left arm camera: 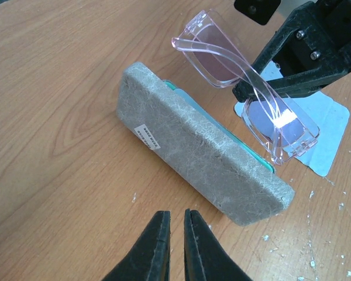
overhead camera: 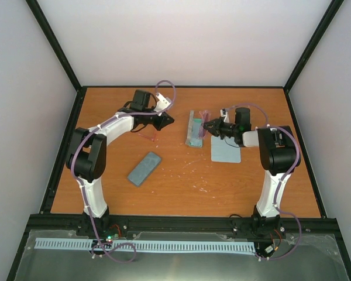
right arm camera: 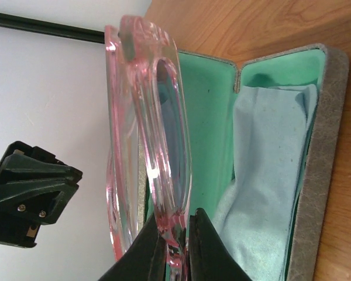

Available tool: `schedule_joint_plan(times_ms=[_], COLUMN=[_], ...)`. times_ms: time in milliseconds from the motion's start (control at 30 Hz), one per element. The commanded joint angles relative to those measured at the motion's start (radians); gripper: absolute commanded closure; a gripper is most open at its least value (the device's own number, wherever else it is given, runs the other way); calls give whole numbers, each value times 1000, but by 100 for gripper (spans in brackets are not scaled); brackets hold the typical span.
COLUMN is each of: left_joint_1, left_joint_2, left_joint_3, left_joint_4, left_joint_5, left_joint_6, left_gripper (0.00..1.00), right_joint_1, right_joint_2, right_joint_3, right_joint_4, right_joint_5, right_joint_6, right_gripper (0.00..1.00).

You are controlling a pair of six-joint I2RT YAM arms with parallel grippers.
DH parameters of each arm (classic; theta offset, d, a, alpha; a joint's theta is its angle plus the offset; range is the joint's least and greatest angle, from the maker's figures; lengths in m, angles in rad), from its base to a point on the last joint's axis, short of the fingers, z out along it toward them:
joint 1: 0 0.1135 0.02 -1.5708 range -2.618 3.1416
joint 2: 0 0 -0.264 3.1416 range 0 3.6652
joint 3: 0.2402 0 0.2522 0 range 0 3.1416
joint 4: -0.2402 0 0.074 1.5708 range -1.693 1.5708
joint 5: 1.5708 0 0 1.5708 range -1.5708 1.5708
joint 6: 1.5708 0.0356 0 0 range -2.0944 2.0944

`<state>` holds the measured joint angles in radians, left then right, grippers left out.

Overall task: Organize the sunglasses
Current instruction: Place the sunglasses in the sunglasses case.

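Observation:
My right gripper (right arm camera: 176, 237) is shut on a see-through pink pair of sunglasses (right arm camera: 146, 117), pinching the frame and holding it folded on edge just over an open grey case (right arm camera: 324, 146). The case has green lining and a pale blue cloth (right arm camera: 269, 175) lying inside. In the top view this case (overhead camera: 193, 132) sits mid-table, with the right gripper (overhead camera: 209, 125) at its right side. My left gripper (left arm camera: 176, 218) hovers left of the case's grey lid (left arm camera: 205, 158), its jaws nearly together with nothing between them. A second faint red-pink pair of sunglasses (overhead camera: 147, 136) lies on the table below the left gripper (overhead camera: 165, 121).
A closed blue-grey case (overhead camera: 144, 168) lies on the table's near left part. A pale blue cloth (overhead camera: 226, 150) lies flat under the right arm. Small white specks dot the wood. Black frame rails border the table.

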<state>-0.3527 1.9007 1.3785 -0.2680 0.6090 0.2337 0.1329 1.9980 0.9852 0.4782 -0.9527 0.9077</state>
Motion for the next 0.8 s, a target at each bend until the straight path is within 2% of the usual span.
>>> schedule_joint_plan(times_ms=[0,267,600,767], left_joint_1=[0,0,0,1], left_joint_2=[30,87,111,120], left_joint_3=[24,56,80,89], left_joint_4=[15,13,16,16], left_joint_5=[19,29,35,41], left_joint_6=[-10,-19,-19,-22], left_gripper=[89,89,89,89], right_joint_1=[2,16,51,79], right_joint_2=[23,68,130,163], right_joint_3=[-1,54,128,181], right_joint_4=[47,-114,-157,-230], right_joint_5=[6,38,35,28], right_joint_6=[29,-61,-73,-107], right_gripper=[97,97,97,96])
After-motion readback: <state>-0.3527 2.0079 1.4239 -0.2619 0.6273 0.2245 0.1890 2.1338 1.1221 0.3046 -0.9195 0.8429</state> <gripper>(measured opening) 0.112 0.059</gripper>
